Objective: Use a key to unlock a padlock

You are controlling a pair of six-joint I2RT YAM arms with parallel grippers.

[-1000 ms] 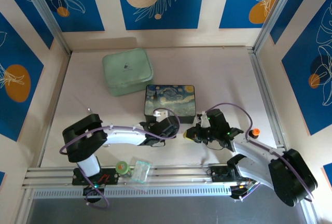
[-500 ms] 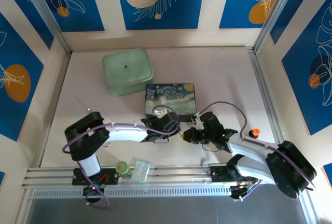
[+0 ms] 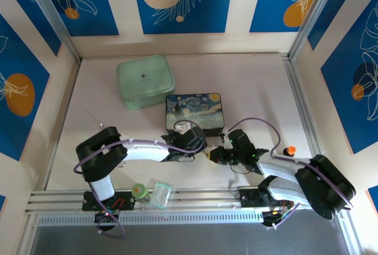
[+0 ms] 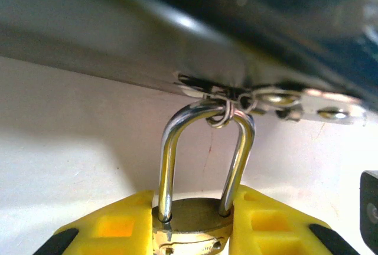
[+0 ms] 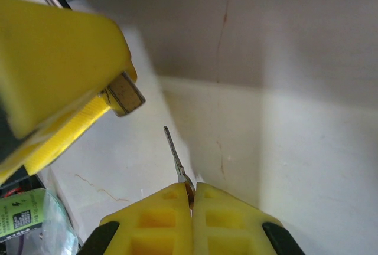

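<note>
The padlock (image 4: 189, 226) is pinched by its brass body between the yellow fingers (image 4: 109, 228) of the left gripper (image 4: 192, 208), jaws closed on it; its silvery shackle (image 4: 167, 160) stands up from the body and is threaded through a small wire loop (image 4: 223, 113) at the metal latch (image 4: 283, 98) on the starry-night box (image 3: 194, 112); seen from above, the lock is held just in front of that box's near edge, low over the table (image 3: 254, 84). The key (image 5: 175, 154) is gripped by its head between the pressed-together pads (image 5: 150, 222) of the right gripper (image 5: 192, 193); its thin blade is pointed ahead, toward the padlock's end, which is seen poking out of the left finger up and to the left; a gap is left between key tip and lock. From overhead the two grippers are brought almost nose to nose; a pale green case (image 3: 145, 81) lies apart, beyond the box to its left.
</note>
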